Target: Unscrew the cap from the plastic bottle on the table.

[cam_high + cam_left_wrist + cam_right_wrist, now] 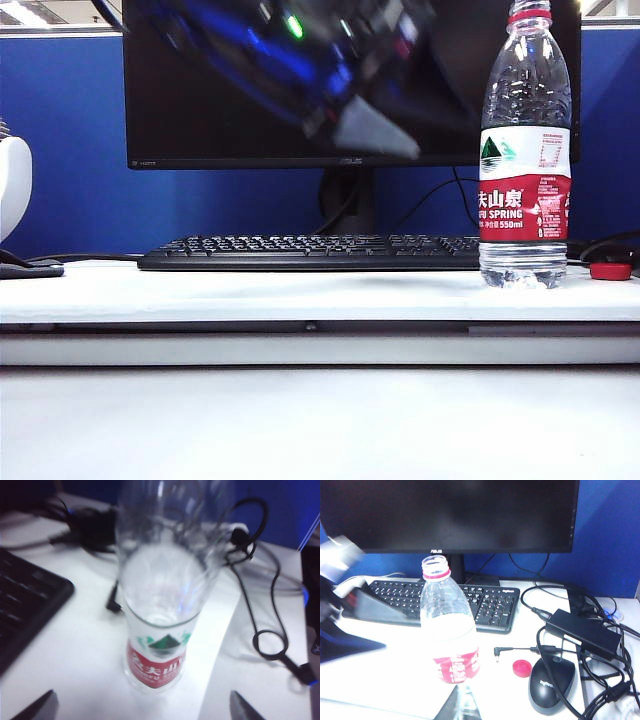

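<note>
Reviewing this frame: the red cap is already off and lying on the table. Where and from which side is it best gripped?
Probably from straight above, pinching the cap across its round rim: it lies flat and low on the table, between the bottle and the mouse. The left end effector stands open to the left of the bottle; the right stays shut.

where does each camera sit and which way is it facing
Exterior view: low at the table edge, facing the monitor; a blurred arm crosses the top.
Left wrist view: above the plastic bottle, looking down; the open left gripper shows only its fingertips.
Right wrist view: raised, facing monitor and keyboard; the right gripper's closed fingertips show at the bottom, and the blurred left arm shows at the edge.
All views share the uncapped bottle; exterior and right wrist views share the cap on the table.
</note>
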